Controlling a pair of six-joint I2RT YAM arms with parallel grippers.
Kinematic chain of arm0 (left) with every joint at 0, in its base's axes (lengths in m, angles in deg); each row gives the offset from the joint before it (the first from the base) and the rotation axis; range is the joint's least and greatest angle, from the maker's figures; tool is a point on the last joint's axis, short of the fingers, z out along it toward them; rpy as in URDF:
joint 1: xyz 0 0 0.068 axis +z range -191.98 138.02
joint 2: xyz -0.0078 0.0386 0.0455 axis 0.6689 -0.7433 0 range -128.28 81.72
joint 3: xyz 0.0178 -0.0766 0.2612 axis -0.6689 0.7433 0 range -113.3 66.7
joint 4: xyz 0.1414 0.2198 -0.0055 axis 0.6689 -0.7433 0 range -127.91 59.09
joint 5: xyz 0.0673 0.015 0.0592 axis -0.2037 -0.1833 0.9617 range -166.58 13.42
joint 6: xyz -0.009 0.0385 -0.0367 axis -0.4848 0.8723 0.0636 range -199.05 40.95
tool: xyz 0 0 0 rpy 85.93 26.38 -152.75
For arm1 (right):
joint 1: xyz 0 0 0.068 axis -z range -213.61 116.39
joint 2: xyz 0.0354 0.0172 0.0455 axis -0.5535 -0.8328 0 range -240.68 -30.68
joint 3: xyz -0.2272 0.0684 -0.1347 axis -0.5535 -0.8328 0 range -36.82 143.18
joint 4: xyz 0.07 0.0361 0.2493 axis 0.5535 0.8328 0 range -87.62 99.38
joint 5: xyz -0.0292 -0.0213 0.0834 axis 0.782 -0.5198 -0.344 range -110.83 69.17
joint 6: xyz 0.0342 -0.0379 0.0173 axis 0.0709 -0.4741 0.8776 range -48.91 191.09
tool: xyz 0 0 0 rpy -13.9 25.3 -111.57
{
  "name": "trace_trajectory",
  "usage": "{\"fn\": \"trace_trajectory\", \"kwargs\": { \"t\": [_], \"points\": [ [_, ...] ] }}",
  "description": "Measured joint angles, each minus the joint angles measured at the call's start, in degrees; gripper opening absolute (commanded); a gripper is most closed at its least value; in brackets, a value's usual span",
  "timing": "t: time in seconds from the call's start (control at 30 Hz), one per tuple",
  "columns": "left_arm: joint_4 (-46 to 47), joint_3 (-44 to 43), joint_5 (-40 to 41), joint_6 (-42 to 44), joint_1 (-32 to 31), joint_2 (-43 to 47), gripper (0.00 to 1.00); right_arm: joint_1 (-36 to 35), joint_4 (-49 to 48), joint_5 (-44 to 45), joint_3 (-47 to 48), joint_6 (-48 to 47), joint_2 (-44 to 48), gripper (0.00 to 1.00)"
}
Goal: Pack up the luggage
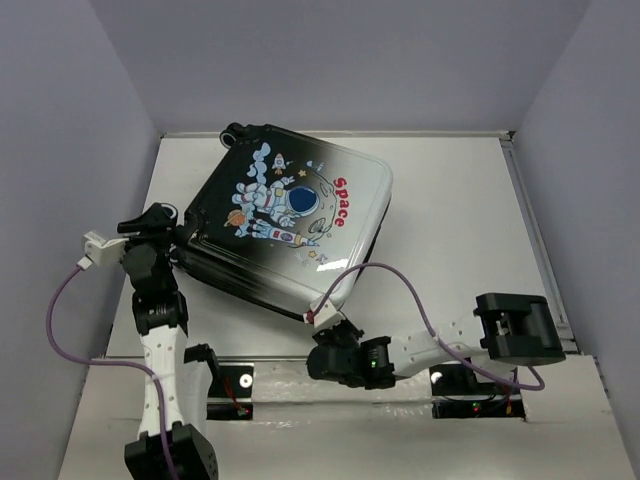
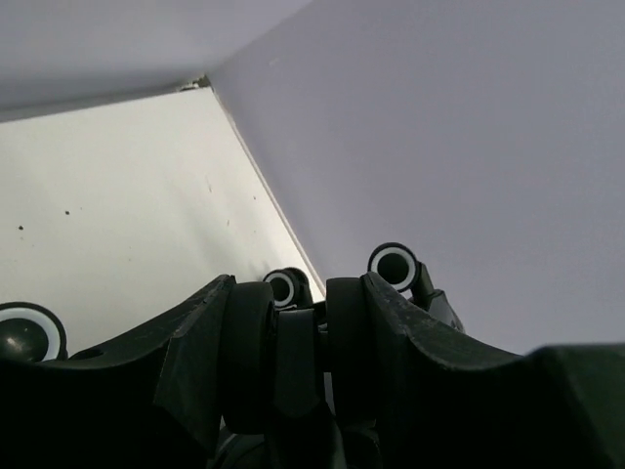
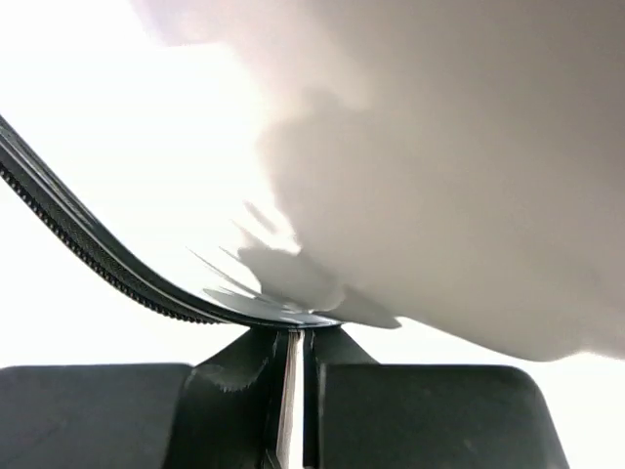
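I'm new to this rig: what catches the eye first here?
The luggage, lid down, with its astronaut and red "Space" print, lies askew mid-table. The left gripper clasps a caster wheel at its left corner; the right gripper pinches a thin tab at its near corner.

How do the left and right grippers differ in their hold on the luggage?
Left gripper is at the luggage's wheeled left corner, jaws set wide around a caster wheel. Right gripper is at the near corner, jaws almost together on a thin strip by the zipper. Both grip the luggage.
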Motion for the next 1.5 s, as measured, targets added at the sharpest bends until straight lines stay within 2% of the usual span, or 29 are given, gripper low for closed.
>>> {"fn": "trace_trajectory", "kwargs": {
  "t": [0.07, 0.13, 0.2, 0.23, 0.33, 0.43, 0.5, 0.6, 0.67, 0.8, 0.9, 0.97, 1.1, 1.17, 1.33, 1.43, 1.5],
  "points": [
    [-2.1, 0.2, 1.1, 0.5, 0.0, 3.8, 0.06, -0.6, 2.5, 1.9, 1.1, -0.5, -0.9, 0.07],
    [-4.3, 0.0, 1.4, 1.0, 0.0, 6.0, 0.06, 1.0, 3.6, -1.7, 0.0, -1.0, 2.2, 0.07],
    [-7.5, -0.2, 0.8, 2.2, -0.2, 6.9, 0.06, 4.7, 3.3, -8.0, -2.9, -1.4, 7.6, 0.07],
    [-9.2, -0.3, 1.0, 3.1, -0.7, 7.0, 0.06, 8.9, 3.3, -14.0, -4.3, -1.0, 11.6, 0.07],
    [-12.6, -3.3, -0.7, 3.2, -1.2, 2.4, 0.06, 22.3, 3.8, -27.2, -6.0, -1.3, 20.5, 0.07],
    [-13.5, -9.7, -3.8, 2.8, -1.2, -6.4, 0.06, 27.3, 3.6, -32.4, -6.8, -1.6, 25.0, 0.07],
    [-12.3, -14.7, -5.9, 3.3, -1.2, -14.6, 0.06, 27.4, 0.7, -37.0, -9.1, -1.4, 28.1, 0.07],
    [-10.2, -16.3, -11.1, 3.4, -1.3, -21.6, 0.06, 26.8, -4.8, -43.4, -14.6, 0.6, 30.4, 0.07],
    [-9.3, -15.8, -14.4, 3.5, -1.9, -23.9, 0.06, 25.2, -8.3, -45.9, -18.4, 2.4, 30.5, 0.07],
    [-2.4, -12.7, -17.4, 3.8, -2.7, -24.4, 0.06, 18.9, -10.9, -45.5, -18.5, 2.6, 29.6, 0.07],
    [3.7, -9.7, -16.4, 3.7, -2.7, -24.7, 0.06, 15.6, -8.7, -42.2, -13.9, 1.6, 24.2, 0.07],
    [8.3, -8.3, -12.0, 4.0, -2.7, -25.3, 0.06, 13.8, -7.9, -39.5, -9.6, 1.4, 18.4, 0.07],
    [12.1, -6.1, -8.7, 3.3, -2.2, -24.3, 0.06, 12.5, -7.8, -33.0, 2.5, 0.4, 5.5, 0.07],
    [14.0, -4.7, -9.0, 3.9, -2.3, -22.5, 0.06, 12.4, -9.4, -32.4, 5.0, -0.6, 1.8, 0.07],
    [14.0, -1.0, -9.5, 6.0, -3.0, -16.4, 0.06, 14.8, -9.9, -36.0, 4.7, -1.9, 3.1, 0.07],
    [13.3, 1.6, -11.4, 6.7, -5.5, -12.5, 0.06, 23.8, -7.3, -49.3, 0.2, -0.2, 12.1, 0.07],
    [11.9, 2.6, -11.8, 6.8, -9.1, -10.0, 0.06, 29.7, -3.7, -52.4, -2.7, -0.1, 18.5, 0.07]
  ]
}}
